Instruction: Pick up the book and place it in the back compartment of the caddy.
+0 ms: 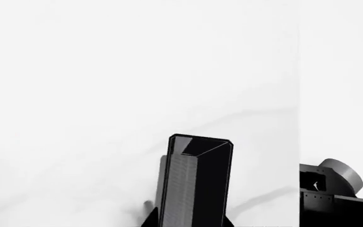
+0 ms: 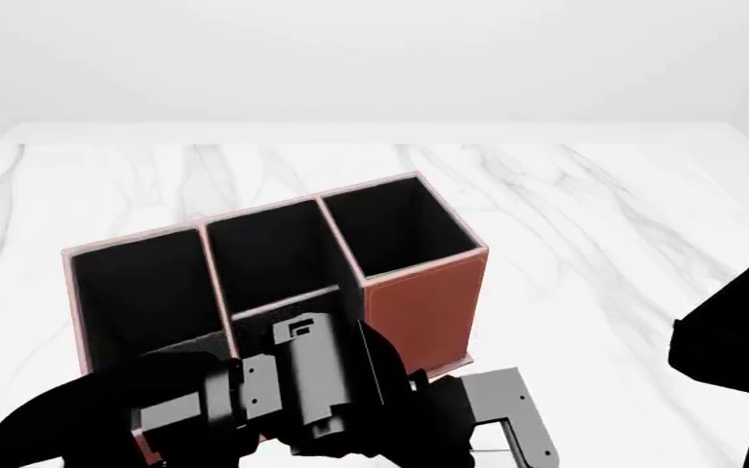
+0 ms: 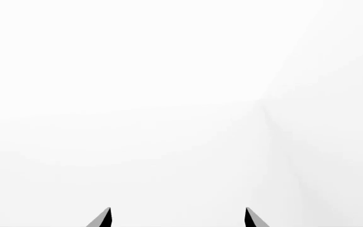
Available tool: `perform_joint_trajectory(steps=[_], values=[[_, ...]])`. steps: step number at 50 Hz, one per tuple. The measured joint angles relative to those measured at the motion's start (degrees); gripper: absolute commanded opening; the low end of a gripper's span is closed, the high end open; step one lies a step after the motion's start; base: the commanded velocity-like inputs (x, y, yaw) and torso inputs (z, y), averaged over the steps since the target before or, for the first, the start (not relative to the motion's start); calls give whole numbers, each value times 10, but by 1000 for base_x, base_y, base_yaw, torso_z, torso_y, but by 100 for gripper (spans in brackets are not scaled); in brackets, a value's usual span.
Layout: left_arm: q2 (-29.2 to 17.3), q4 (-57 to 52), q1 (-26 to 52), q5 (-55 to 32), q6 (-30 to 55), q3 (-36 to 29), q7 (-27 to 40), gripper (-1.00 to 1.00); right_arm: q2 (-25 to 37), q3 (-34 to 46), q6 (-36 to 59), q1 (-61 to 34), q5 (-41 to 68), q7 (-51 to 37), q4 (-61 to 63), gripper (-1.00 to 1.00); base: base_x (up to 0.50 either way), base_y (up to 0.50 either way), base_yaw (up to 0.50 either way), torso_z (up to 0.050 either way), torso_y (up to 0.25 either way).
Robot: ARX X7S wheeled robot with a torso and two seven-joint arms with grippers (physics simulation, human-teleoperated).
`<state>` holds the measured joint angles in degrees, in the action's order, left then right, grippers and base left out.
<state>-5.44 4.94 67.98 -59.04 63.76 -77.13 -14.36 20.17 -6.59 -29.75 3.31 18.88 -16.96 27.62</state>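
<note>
Left gripper (image 1: 191, 222) is clamping the book (image 1: 197, 182) at its lower end, and only the left wrist view is showing this: black covers, ribbed dark grey page edges, standing upright over the white marble table (image 1: 106, 94). From the head view the left arm is blocking the book entirely, hanging over the near side of the caddy (image 2: 420, 302), whose three black-lined cells are gaping upward. Right gripper (image 3: 178, 218) is spreading its two fingertips (image 3: 102, 218) wide apart, holding nothing, facing blank white.
</note>
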Motion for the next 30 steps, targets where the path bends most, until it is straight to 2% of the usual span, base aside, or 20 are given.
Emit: perform_joint_trajectory(steps=[18, 30], values=[[-10, -31, 9, 11, -2, -15, 3, -100, 1, 3, -1, 0, 0, -1, -3, 100, 0, 0, 0, 0, 0], [-33, -104, 34, -69, 43, 42, 51, -100, 3, 5, 2, 0, -1, -3, 1, 100, 0, 0, 0, 0, 1]])
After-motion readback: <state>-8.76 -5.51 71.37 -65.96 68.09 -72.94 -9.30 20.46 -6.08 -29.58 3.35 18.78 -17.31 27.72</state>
